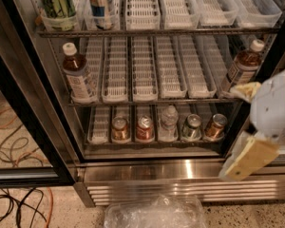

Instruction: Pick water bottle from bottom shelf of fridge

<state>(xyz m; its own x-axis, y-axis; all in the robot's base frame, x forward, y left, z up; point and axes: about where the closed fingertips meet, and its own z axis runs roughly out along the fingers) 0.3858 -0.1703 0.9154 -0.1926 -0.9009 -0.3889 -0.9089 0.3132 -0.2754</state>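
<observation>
The water bottle [168,123] is small, clear and ribbed with a pale cap. It stands upright in the middle lane of the bottom shelf [100,125] of the open fridge [147,165], between metal cans. My gripper [247,125] is at the right edge of the view, in front of the fridge's right door frame, to the right of the bottle and apart from it. Its two yellowish fingers [250,158] are spread wide and hold nothing.
Two cans [120,128] stand left of the bottle and two cans [192,127] right of it. Brown-liquid bottles [79,74] stand on the middle shelf at left and right [242,69]. A crumpled plastic bag [154,212] and cables [19,203] lie on the floor.
</observation>
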